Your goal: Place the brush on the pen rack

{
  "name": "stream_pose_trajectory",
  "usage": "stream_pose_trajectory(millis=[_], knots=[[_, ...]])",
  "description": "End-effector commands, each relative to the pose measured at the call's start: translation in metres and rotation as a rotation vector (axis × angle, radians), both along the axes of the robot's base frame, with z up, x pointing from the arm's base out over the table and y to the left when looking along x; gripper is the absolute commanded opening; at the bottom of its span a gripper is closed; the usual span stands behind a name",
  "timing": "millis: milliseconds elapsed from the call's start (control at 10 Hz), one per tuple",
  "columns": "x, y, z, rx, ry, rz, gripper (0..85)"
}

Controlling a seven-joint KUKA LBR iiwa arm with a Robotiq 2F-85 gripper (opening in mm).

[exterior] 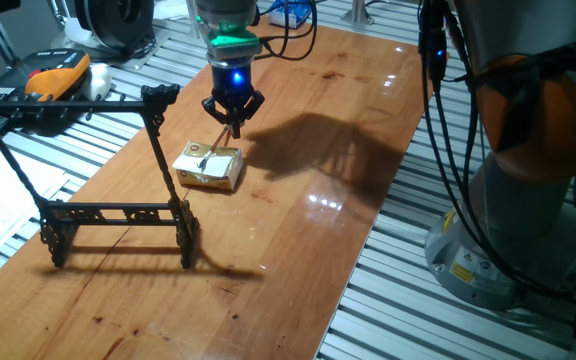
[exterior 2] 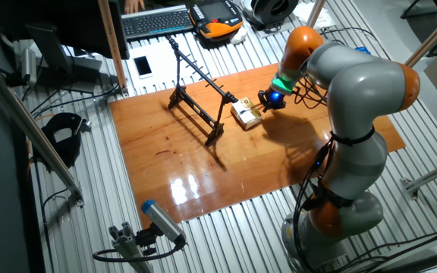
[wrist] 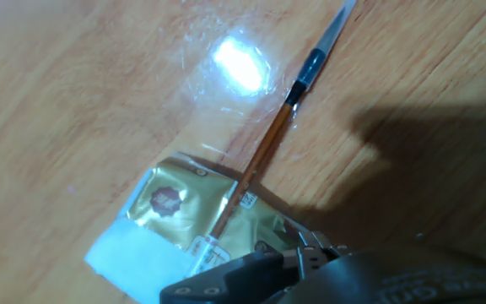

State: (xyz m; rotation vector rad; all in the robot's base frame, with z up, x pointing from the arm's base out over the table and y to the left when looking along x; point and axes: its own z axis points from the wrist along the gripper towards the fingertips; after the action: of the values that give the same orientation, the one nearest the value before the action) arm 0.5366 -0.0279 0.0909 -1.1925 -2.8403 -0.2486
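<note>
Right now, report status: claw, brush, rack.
Claw shut on brush, above the yellowish block. Pen rack stands apart, nothing on it. Path to rack open.

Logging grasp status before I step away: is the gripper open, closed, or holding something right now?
Gripper: closed on the brush, which hangs tilted over the yellowish block.

Glossy wood tabletop w/ light glare, on slatted metal bench; keyboard at far edge
</note>
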Motion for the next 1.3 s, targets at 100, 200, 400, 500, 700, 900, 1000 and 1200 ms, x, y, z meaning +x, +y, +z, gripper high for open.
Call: stream_pose_trajectory(millis=[100,200,400,500,700,900,1000,1200], knots=[[-0.0016,-0.0025,-0.0004,0.014,-0.015,-0.084,0.0],[-0.002,-0.0032,-0.0006,0.029,-0.02,-0.124,0.0],[-0.0041,-0.0064,-0.0013,0.084,-0.025,-0.17,0.0],[-0.0038,-0.0064,-0.0017,0.1,-0.029,-0.198,0.0],[-0.0029,-0.0064,-0.0029,0.058,-0.044,-0.207,0.0],[-0.0003,-0.0071,-0.0058,0.028,-0.05,-0.219,0.0],[0.0002,-0.0074,-0.0063,0.027,-0.039,-0.216,0.0],[0.0011,-0.0073,-0.0068,0.025,-0.021,-0.186,0.0]])
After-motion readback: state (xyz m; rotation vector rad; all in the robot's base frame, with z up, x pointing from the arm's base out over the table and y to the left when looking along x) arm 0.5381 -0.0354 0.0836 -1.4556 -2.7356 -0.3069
